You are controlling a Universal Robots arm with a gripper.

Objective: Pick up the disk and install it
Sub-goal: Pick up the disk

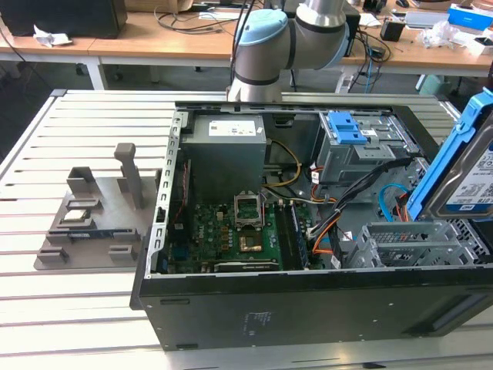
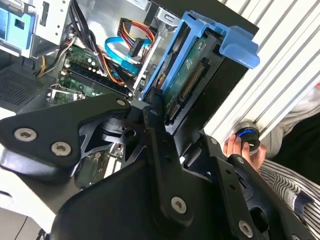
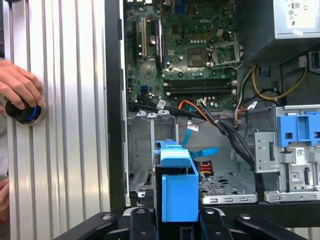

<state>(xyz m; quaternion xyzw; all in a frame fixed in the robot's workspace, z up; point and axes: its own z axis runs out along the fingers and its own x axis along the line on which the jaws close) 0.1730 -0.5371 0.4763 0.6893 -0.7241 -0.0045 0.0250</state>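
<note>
The disk [image 1: 466, 173], silver with a white-and-blue label in a blue plastic frame, hangs tilted on edge at the exterior view's right, above the open computer case [image 1: 308, 304]. In the second wrist view the disk [image 2: 195, 75] shows its circuit-board side and connector, and my gripper [image 2: 175, 125] is shut on it with a black finger on each side. In the first wrist view the disk's blue frame [image 3: 177, 185] stands up between the fingers of my gripper [image 3: 179, 220], over the grey metal drive cage [image 3: 142, 150] inside the case.
The case holds a green motherboard [image 1: 231, 239], a grey power supply box [image 1: 227, 146], a blue latch piece [image 1: 347, 127] and loose cables [image 3: 220, 125]. A grey fixture [image 1: 100, 216] sits on the slatted table. A person's hand [image 3: 17, 87] rests on a round knob beside the case.
</note>
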